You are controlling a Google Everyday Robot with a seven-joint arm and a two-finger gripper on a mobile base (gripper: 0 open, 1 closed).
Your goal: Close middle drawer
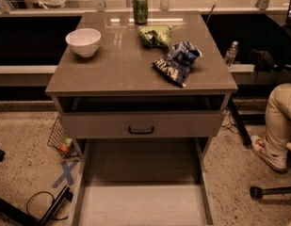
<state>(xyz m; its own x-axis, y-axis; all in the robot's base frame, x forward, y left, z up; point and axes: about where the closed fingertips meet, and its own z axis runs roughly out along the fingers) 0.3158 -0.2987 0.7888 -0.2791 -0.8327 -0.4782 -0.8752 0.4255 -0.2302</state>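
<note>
The grey-brown cabinet (135,69) fills the middle of the camera view. The middle drawer (140,204) is pulled far out toward the bottom edge, and its long pale tray shows between its side walls. Its front and handle are cut off below the frame. Above it the top drawer front (182,125) with a small dark bar handle (141,130) stands a little out, with a dark gap under the countertop. The lowest drawer is hidden. My gripper is not in view.
On the countertop are a white bowl (83,42), a green can (140,8), a green bag (154,35) and a blue chip bag (178,62). A person's leg and shoe (277,126) are at right. A wire basket (60,138), a blue tape cross (66,173) and a cable (41,204) lie at left.
</note>
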